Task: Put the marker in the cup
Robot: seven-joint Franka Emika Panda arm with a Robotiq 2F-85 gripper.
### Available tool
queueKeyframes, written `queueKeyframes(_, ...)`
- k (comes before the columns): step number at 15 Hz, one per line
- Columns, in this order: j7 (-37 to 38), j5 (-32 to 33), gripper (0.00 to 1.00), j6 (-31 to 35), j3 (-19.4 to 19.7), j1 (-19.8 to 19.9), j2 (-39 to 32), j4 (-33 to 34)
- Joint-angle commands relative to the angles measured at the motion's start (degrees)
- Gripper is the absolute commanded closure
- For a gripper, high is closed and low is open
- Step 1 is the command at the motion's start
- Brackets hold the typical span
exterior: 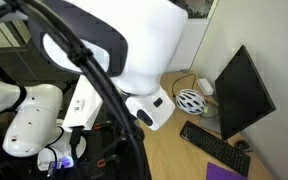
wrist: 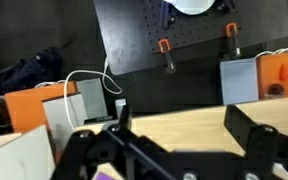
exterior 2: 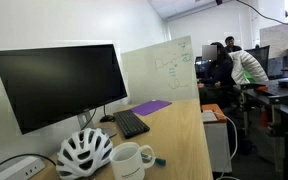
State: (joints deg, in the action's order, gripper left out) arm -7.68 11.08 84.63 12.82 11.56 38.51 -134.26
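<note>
Facing the wooden worktop [wrist: 184, 120] in an open-plan office: end effector [wrist: 179, 142], fingers spread apart, empty, touching nothing.

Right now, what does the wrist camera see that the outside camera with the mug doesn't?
Only the wrist view: the open tool. Only the exterior view: a monitor, helmet, mug, marker, keyboard and people. Both: the wooden desk.
</note>
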Motion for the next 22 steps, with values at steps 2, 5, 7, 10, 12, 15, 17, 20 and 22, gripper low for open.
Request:
queueKeyframes(2, 0.69, -0.26, 0.0, 0.43, 0.27, -0.71, -0.39, -0.02)
queueKeyframes(5, 7.47, -2.28, 0.0, 7.39, -1.54, -0.32, -0.19, -3.17)
queueKeyframes(7, 12.22, -5.88, 0.0, 12.55, -2.65, -0.84, -2.23, -5.5)
queueKeyframes(10, 17.94, -10.59, 0.0, 24.31, -6.03, -2.2, -5.88, -10.1)
queueKeyframes(12, 20.46, -10.98, 0.0, 34.03, -9.35, -3.52, -9.83, -12.86)
queueKeyframes(15, 25.26, -8.29, 0.0, 48.25, -15.12, -5.71, -17.2, -16.22)
queueKeyframes(17, 28.77, -9.09, 0.0, 53.82, -17.55, -7.41, -23.14, -15.99)
queueKeyframes(20, 34.74, -8.2, 0.0, 57.72, -20.01, -8.76, -30.62, -14.48)
queueKeyframes(22, 33.43, -9.06, 0.0, 57.2, -19.13, -9.88, -29.65, -15.78)
